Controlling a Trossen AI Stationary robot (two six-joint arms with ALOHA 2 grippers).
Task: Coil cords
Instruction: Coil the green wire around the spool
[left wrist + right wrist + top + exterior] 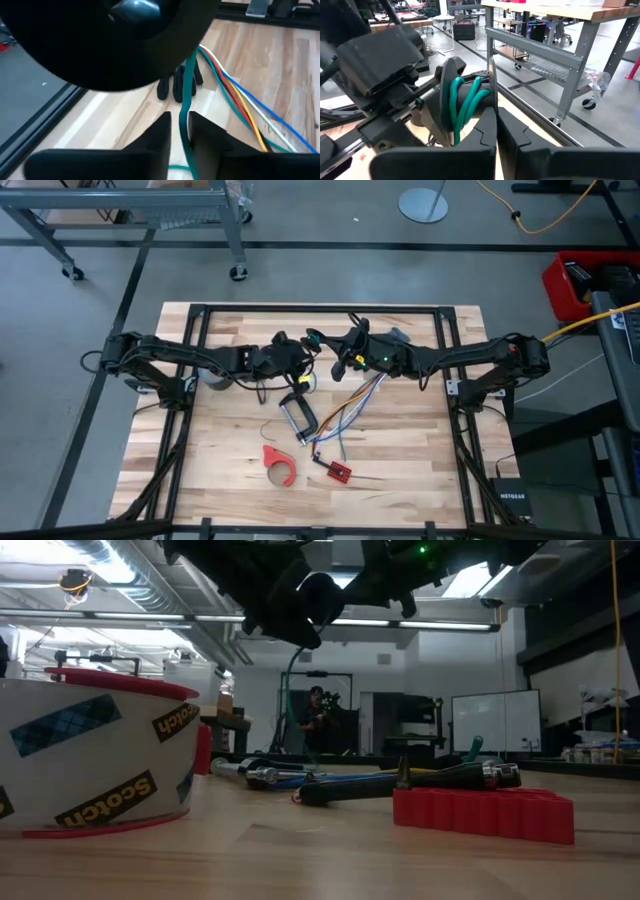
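The cord is seen wound on a black spool, held above the bench between both arms. The right gripper is clamped on the spool's rim. In the left wrist view alone, the green tail is threaded between the slightly parted left gripper (no squeeze visible). Coloured wires lie beneath.

1. The right gripper has its dark fingers pressed together on a thin round disc.
2. Green cord loops around a dark spool beside it.
3. A metal bench stands beyond.
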